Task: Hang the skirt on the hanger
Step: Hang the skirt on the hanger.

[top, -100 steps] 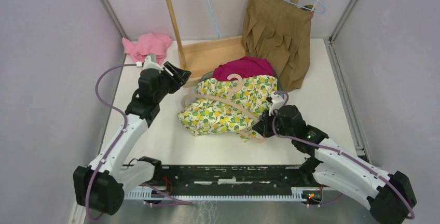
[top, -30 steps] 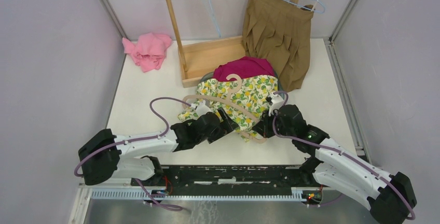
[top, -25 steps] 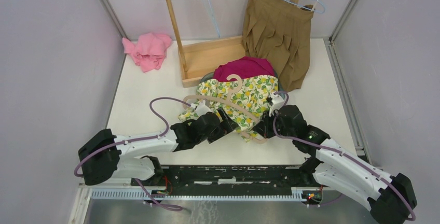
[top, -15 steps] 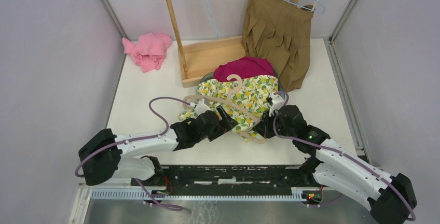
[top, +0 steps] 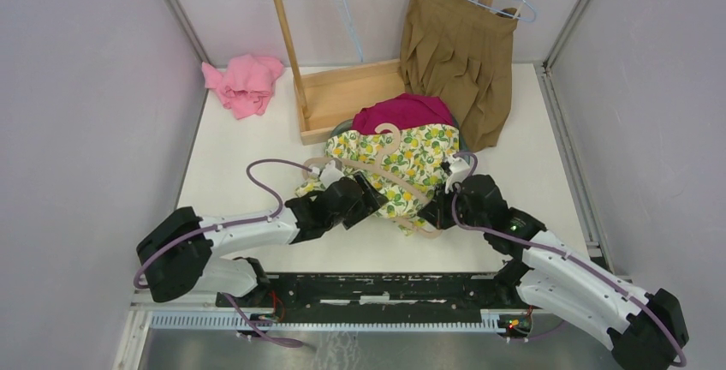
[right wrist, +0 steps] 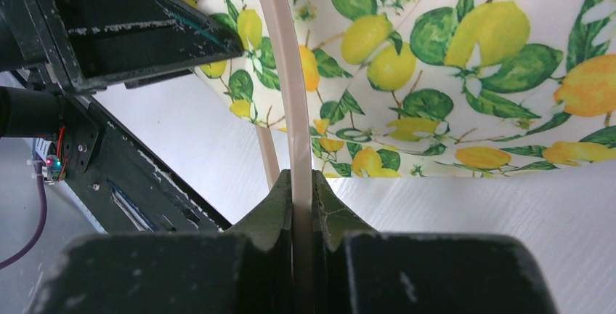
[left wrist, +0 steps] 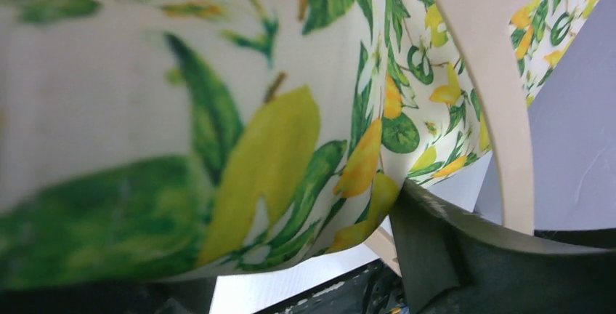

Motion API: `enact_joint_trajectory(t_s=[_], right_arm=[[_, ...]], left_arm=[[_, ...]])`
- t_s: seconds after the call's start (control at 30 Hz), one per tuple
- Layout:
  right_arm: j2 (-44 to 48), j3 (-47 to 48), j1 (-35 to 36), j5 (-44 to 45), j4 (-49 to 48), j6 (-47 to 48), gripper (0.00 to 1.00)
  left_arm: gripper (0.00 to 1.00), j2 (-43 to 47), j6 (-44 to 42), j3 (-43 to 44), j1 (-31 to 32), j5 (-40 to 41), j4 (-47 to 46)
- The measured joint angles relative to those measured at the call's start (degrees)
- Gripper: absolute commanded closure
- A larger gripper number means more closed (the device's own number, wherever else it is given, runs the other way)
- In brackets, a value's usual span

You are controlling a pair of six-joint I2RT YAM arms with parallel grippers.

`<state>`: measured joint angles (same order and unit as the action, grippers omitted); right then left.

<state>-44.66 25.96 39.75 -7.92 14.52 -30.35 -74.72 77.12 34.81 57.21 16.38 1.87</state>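
- Top external view: the right gripper (top: pixel 431 213) sits at the near right corner of the skirt (top: pixel 402 160), low over the table (top: pixel 231 156).
- Right wrist view: its fingers (right wrist: pixel 280 201) are pressed together on the pale hanger (right wrist: pixel 285 74), pinching the thin bar, which runs straight away from the camera over the lemon-print cloth.
- A second strip of the hanger lies just left of the pinched one, below the skirt's edge.
- The left gripper (top: pixel 370 199) is at the skirt's near left edge, just beside the right gripper, with its arm stretched low across the table.
- Left wrist view: its fingers are spread wide. One finger (left wrist: pixel 450 256) shows at lower right, and the skirt's hem fills the gap, hanging above the white table.
- The hanger's broad arm curves down the right side of that view, against the print.
- The skirt lies crumpled at the table's middle with the hanger on top of it, its hook toward the far side.
- A magenta cloth (top: pixel 402 110) lies touching the skirt's far edge.
- Behind it stands a wooden rack (top: pixel 347 92), its base on the table.
- A brown skirt (top: pixel 458 53) hangs on a blue hanger (top: pixel 522 6) at the far right.
- A pink cloth (top: pixel 246 81) lies in the far left corner, well apart from the rest.
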Motion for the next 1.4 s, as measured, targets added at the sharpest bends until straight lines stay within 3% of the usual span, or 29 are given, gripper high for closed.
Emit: enact_joint_trajectory(t_s=[0.23, 0.33, 0.6, 1.0, 1.4], right_arm=[[0.59, -0.74, 0.00, 0.07, -0.24, -0.02, 0.99], [0.59, -0.94, 0.00, 0.13, -0.48, -0.02, 0.99], [0.57, -1.66, 0.00, 0.26, -1.51, -0.31, 0.99], [-0.11, -1.99, 0.00, 0.48, -2.45, -0.44, 0.99], [-0.46, -2.10, 0.00, 0.94, -3.28, -0.42, 0.99]], left_arm=[[0.67, 1.07, -0.57, -0.37, -3.65, -1.73, -1.31], [0.72, 1.33, -1.01, -0.48, -4.66, -3.06, -1.27], [0.74, 2.56, -3.85, -0.04, -7.06, -6.73, -0.33], [0.74, 2.62, -8.96, 10.14, -13.70, -11.04, 2.08], [0.73, 2.54, -11.54, 13.33, -19.19, -15.85, 2.38]])
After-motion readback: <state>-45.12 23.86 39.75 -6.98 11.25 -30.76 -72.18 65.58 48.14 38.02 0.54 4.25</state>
